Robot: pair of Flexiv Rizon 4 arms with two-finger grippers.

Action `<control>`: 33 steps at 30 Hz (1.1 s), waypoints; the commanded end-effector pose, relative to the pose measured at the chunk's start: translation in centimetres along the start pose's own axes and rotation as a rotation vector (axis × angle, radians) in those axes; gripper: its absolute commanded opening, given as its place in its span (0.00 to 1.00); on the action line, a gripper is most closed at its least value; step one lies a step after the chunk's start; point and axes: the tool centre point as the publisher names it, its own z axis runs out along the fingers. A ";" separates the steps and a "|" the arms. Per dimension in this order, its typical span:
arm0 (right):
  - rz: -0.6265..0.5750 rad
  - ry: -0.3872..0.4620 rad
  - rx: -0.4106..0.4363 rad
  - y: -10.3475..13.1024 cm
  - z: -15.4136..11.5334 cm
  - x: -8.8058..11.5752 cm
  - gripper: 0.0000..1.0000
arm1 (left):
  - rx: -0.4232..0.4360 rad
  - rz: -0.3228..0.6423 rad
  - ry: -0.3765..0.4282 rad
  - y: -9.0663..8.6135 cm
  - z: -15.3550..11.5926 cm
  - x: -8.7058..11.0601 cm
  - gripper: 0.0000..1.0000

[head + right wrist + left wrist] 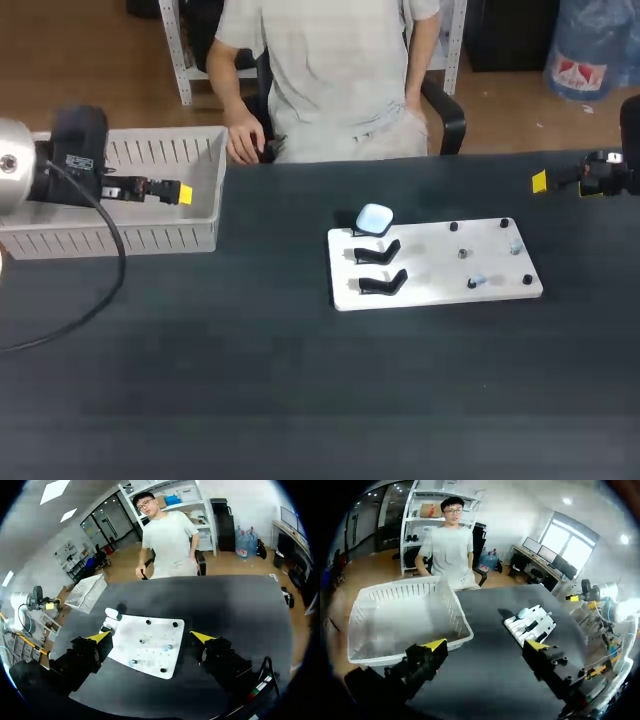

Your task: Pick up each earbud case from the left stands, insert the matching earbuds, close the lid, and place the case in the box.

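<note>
A white board (430, 272) lies right of the table's middle. Black stands line its left side. One pale blue earbud case (374, 218) rests on the farthest stand; the two nearer stands (379, 252) hold nothing. Small earbuds (476, 282) lie among the black pegs on the board's right half. My left gripper (183, 193) hovers open over the white basket (130, 240) at the far left. My right gripper (540, 181) hangs open near the right edge, beyond the board. In the right wrist view my right gripper (151, 637) is open with the board (155, 630) ahead, the case (112, 612) at its far corner.
In the left wrist view my left gripper (485, 645) stands open, with the basket (460, 617) under one finger and the board (540, 622) ahead. A person sits behind the far edge, a hand (243, 145) resting at the table's edge beside the basket.
</note>
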 end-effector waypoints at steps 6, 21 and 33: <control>0.000 0.001 0.002 0.0 0.0 0.0 1.00 | 0.140 0.259 -0.032 -1.6 1.6 -0.3 1.00; 0.000 0.001 0.002 0.0 0.0 0.0 1.00 | 0.432 0.682 0.050 -4.6 5.3 -2.4 1.00; 0.000 0.001 0.002 0.0 0.0 0.0 1.00 | 0.474 0.799 0.085 -7.5 11.1 -3.0 1.00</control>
